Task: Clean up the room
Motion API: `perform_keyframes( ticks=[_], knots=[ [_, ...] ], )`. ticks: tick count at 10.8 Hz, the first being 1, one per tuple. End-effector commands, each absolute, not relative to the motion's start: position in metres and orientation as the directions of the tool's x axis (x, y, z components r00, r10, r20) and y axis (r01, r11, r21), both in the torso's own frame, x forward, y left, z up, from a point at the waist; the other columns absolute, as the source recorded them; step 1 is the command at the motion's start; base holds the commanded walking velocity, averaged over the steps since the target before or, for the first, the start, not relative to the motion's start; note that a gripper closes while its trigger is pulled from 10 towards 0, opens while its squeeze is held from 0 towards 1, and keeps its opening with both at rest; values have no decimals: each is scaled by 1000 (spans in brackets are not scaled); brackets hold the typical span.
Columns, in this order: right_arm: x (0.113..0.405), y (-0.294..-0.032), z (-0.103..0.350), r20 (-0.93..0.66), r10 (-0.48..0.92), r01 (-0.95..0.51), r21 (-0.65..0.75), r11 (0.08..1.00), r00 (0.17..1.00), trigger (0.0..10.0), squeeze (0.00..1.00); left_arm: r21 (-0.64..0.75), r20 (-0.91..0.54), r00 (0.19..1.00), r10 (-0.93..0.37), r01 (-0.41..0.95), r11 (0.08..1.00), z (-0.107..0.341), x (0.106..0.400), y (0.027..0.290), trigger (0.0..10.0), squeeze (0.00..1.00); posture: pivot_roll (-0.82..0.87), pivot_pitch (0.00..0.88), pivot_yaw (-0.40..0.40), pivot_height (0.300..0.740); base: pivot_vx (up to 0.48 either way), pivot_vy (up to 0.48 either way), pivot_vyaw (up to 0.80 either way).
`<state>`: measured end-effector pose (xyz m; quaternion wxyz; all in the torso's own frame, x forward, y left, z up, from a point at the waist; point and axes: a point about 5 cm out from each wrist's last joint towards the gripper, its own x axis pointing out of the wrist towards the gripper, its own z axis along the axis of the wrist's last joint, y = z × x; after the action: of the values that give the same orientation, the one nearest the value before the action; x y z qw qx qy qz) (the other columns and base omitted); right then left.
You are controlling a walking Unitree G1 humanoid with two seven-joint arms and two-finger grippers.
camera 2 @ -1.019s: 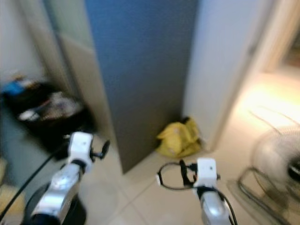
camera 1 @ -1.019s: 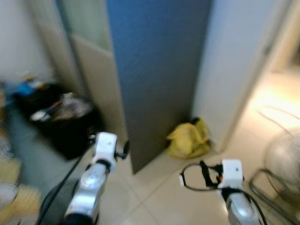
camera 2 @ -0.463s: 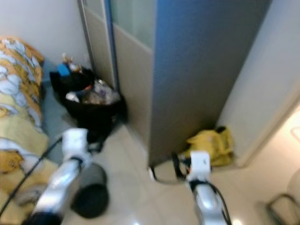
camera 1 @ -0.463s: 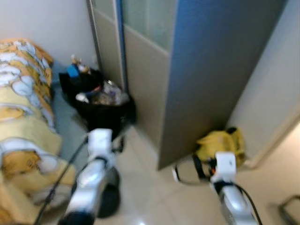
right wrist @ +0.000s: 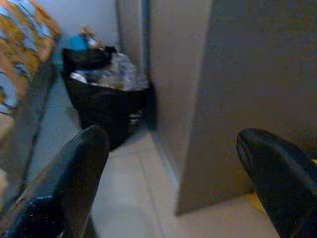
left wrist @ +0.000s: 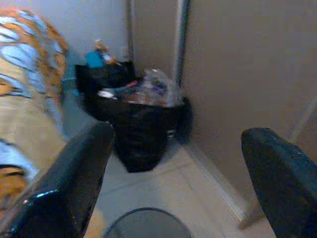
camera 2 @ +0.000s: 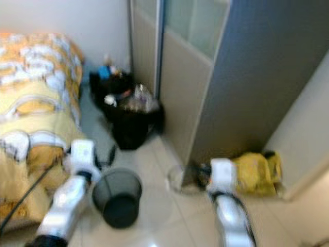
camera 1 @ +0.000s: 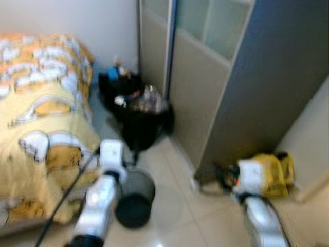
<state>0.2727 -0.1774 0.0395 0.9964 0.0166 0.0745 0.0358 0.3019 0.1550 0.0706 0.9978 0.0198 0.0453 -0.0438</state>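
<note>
I've swung the view left, so the bed [camera 1: 36, 103], the full black rubbish bag [camera 1: 141, 121] and an empty bin [camera 1: 134, 198] now sit ahead of my left tool [left wrist: 178, 188] and right tool [right wrist: 168, 188], both wide open, holding nothing, yellow bag [camera 1: 275, 172] rightmost.

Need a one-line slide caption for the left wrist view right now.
Open left end effector faces an overfilled black trash bag by the sliding door, a mesh wastebasket below it.
</note>
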Motion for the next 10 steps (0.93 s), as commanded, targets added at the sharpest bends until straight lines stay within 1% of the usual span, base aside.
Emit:
perform_keyframes(
  ticks=[1, 2, 3, 4, 5, 6, 7, 10],
  knots=[
    [272, -181, 37, -172, 62, -49, 78, 996, 983, 10000, 0, 39, -103, 989, -102, 107, 994, 69, 301, 148, 10000, 0, 143, 0, -13, 740, 0, 0, 581],
    [274, -172, 38, -167, 95, -78, 106, 991, 981, 10000, 0, 40, -96, 990, -100, 105, 994, 69, 301, 150, 10000, 0, 151, 0, -14, 740, 0, 0, 575],
    [274, -166, 37, -167, 121, -105, 100, 989, 979, 10000, 0, 56, -79, 991, -107, 112, 992, 72, 301, 148, 10000, 0, 157, 0, -13, 740, 0, 0, 575],
    [274, -168, 31, -195, 100, -72, 144, 987, 976, 10000, 0, 22, -91, 987, -134, 137, 990, 73, 303, 142, 10000, 0, 164, 0, -9, 740, 0, 0, 488],
    [273, -171, 27, -220, 75, -38, 169, 985, 973, 10000, 0, -22, -106, 985, -138, 136, 990, 72, 304, 140, 10000, 0, 164, 0, -7, 740, 0, 480, 0],
    [273, -175, 26, -229, 54, -13, 176, 984, 972, 10000, 0, -28, -113, 987, -118, 115, 993, 72, 307, 141, 10000, 0, 163, 0, -2, 740, 0, 480, 0],
    [273, -176, 27, -219, 53, -17, 163, 986, 974, 10000, 0, -5, -120, 988, -92, 92, 996, 73, 310, 143, 10000, 0, 158, 0, 3, 740, 0, 480, 0],
    [275, -176, 29, -202, 53, -29, 120, 992, 978, 10000, 0, 17, -131, 989, -66, 69, 997, 74, 316, 153, 10000, 0, 153, 0, 9, 740, 0, 480, 556]
  ],
)
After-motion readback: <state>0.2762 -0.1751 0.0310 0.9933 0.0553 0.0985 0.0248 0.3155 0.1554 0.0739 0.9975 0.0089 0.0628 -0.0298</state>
